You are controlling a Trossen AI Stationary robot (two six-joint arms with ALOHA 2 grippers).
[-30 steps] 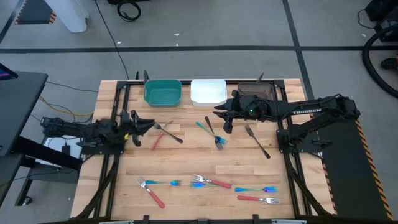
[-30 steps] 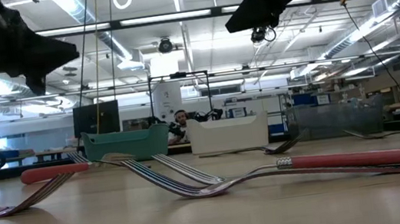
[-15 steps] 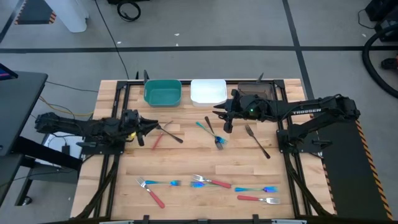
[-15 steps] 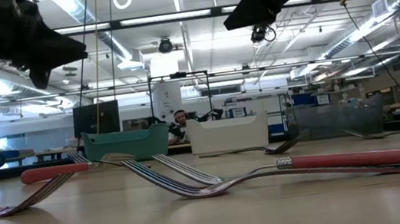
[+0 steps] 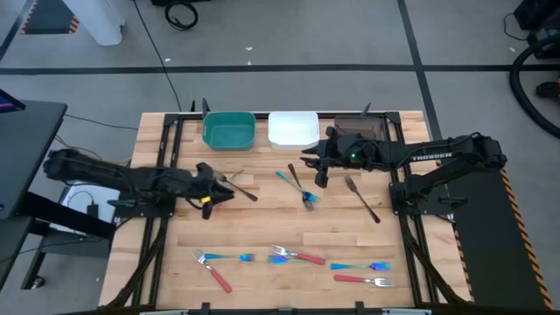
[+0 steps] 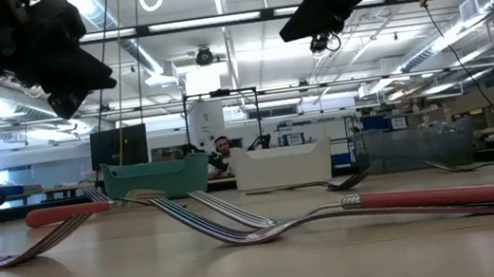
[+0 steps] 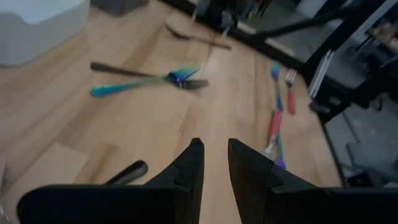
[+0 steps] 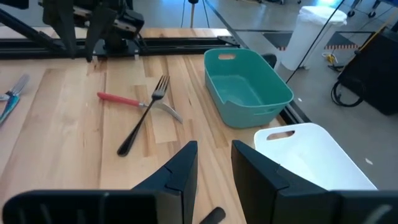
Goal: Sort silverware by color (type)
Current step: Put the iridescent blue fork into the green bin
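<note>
Forks lie scattered over the wooden tabletop [image 5: 262, 223] while both arms hover above it. The left end effector [image 5: 210, 194] hangs over the left-centre boards, its two dark fingers [image 7: 189, 168] parted by a narrow gap with nothing between them. Just beside it, on the far side, a dark fork [image 5: 236, 186] lies crossed over a red-handled fork [image 5: 221, 198]; the right wrist view shows that pair plainly, the dark one [image 8: 142, 117] lying over the red handle [image 8: 121, 99].

The right end effector [image 5: 318, 171] sits out over the middle of the tabletop, near the white bin [image 5: 293, 129], fingers [image 8: 180, 169] likewise held a little apart and carrying nothing. Just to its left side lie a blue-teal fork [image 5: 295, 187] and a second dark fork [image 5: 298, 181], crossed; on its other side a third dark fork [image 5: 361, 198] rests at a slant.

Well away from both end effectors, along the near edge, a row of forks lies in a loose line: a red-and-teal pair [image 5: 213, 262], another crossed pair [image 5: 293, 255], then a teal one [image 5: 360, 266] above a red one [image 5: 361, 280]. The teal bin [image 5: 228, 131] and a brown bin [image 5: 366, 128] flank the white one at the far edge.
</note>
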